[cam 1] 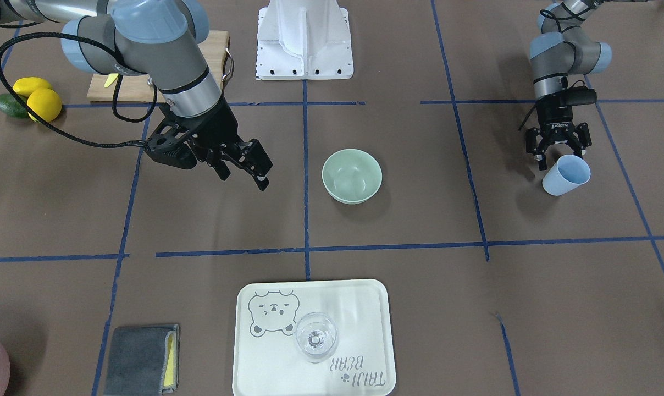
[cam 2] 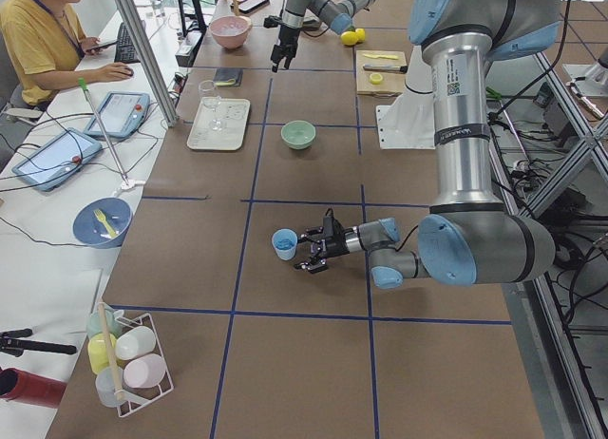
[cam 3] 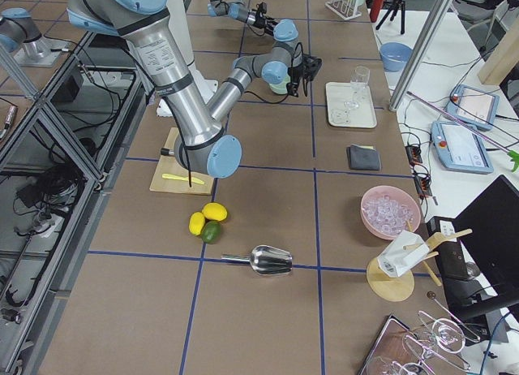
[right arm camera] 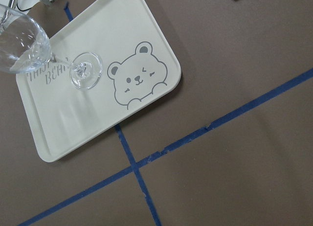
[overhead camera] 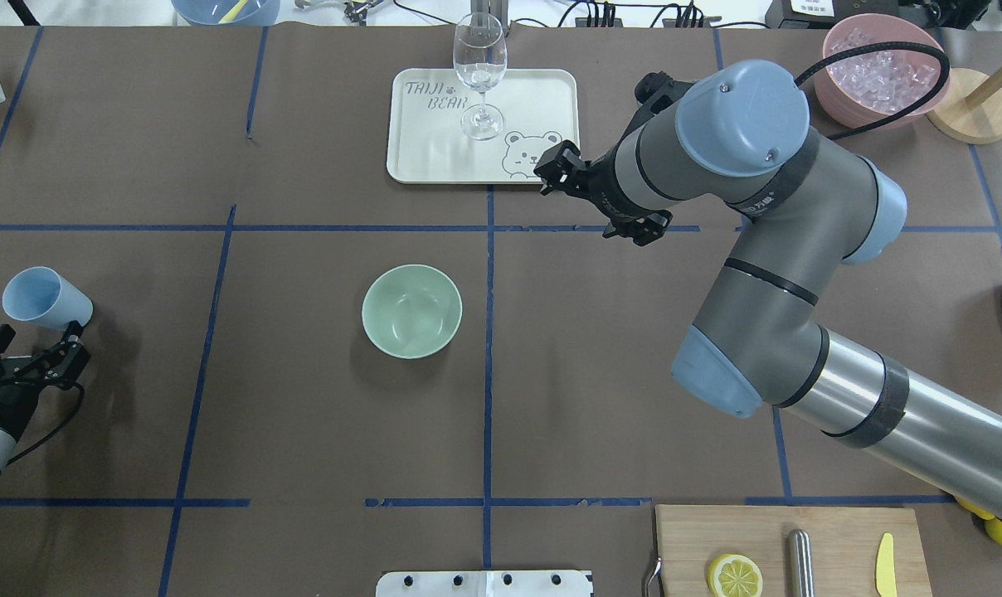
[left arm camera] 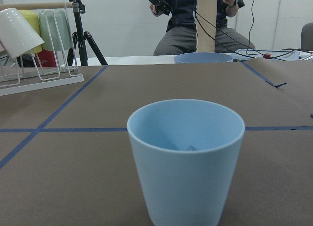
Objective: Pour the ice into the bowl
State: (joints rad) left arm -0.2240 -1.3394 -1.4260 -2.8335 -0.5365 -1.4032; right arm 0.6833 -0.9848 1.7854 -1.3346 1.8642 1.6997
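Overhead exterior: bowl point(overhead camera: 411, 311) upright, mouth up; left pincer point(overhead camera: 38, 337), right pincer point(overhead camera: 553, 168) both spread.

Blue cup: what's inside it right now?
Cup: the wrist view shows the pale inner wall and one small greyish speck, possibly ice. The near wall hides the bottom.

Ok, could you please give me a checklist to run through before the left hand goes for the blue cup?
1. Left hand open: ok.
2. Blue cup upright, just ahead of that hand, ungrasped: ok.
3. Anything inside the cup: cannot tell.
4. Bowl upright and empty: ok.
5. Right hand off to the bowl's far side, away from the cup: ok.
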